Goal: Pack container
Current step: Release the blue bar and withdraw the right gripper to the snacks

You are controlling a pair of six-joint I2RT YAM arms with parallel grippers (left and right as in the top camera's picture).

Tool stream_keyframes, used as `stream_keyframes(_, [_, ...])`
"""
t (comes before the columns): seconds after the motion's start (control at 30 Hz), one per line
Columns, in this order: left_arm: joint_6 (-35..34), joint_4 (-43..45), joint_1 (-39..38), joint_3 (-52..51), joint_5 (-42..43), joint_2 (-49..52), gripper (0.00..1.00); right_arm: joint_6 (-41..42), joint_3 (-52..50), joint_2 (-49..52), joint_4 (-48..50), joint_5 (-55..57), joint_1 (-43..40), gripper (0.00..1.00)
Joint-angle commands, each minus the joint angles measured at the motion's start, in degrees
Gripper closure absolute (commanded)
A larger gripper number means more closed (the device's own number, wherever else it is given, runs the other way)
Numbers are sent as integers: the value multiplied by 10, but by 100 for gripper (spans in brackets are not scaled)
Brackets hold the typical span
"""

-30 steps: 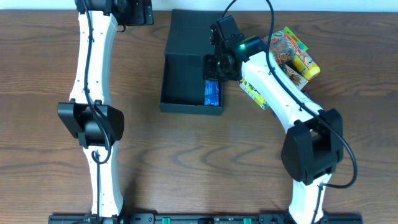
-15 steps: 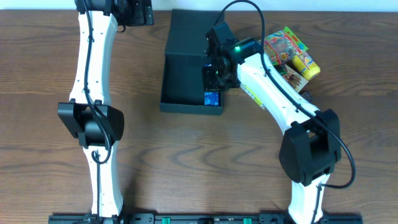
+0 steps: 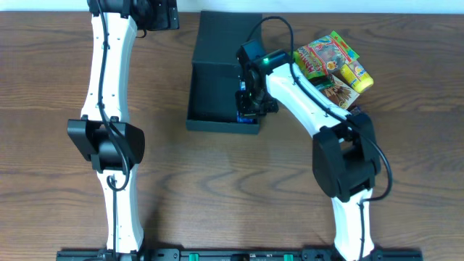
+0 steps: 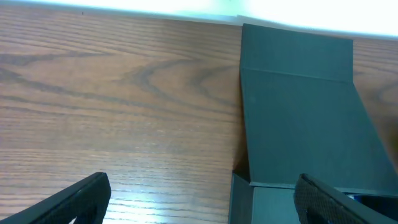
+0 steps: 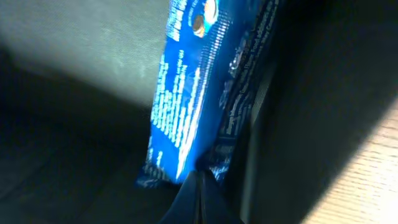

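The container [image 3: 212, 83] is a dark square box, open, with its flap lid [image 3: 223, 35] lying flat behind it. My right gripper [image 3: 251, 107] reaches into the box's near right corner. In the right wrist view that gripper [image 5: 200, 177] is shut on nothing, its tips at the lower edge of a blue snack packet [image 5: 186, 106] that stands on edge along the container's right wall [image 5: 292, 124]. My left gripper [image 4: 202, 185] hangs open and holds nothing. It is above the table, left of the container [image 4: 298, 112], and sits at the table's far left [image 3: 161, 14] in the overhead view.
Several colourful snack packets [image 3: 328, 56] are piled on the table right of the box, a yellow one [image 3: 359, 75] at their outer edge. Both arms stretch from the near edge toward the back. The table's far edge [image 4: 124, 11] is close behind the lid.
My right gripper has moved nearer and lower into the box's near right corner with the blue packet, which it now mostly hides from above. The left arm has not moved.
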Motion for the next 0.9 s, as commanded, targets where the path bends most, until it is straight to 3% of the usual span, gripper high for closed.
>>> stream_keyframes(0.0, [2, -2, 4, 4, 0, 2, 5, -11, 2, 6, -1, 3, 5, 99])
stream_keyframes(0.23, [2, -1, 4, 4, 0, 2, 5, -10, 33, 1, -16, 3, 2, 99])
stream_keyframes(0.47, [2, -2, 4, 4, 0, 2, 5, -10, 146, -39, -13, 14, -14, 99])
stream_keyframes(0.67, [2, -3, 4, 4, 0, 2, 5, 5, 176, -69, 57, 47, -99, 99])
stream_keyframes(0.87, [2, -7, 4, 4, 0, 2, 5, 57, 174, -63, 59, 45, -200, 99])
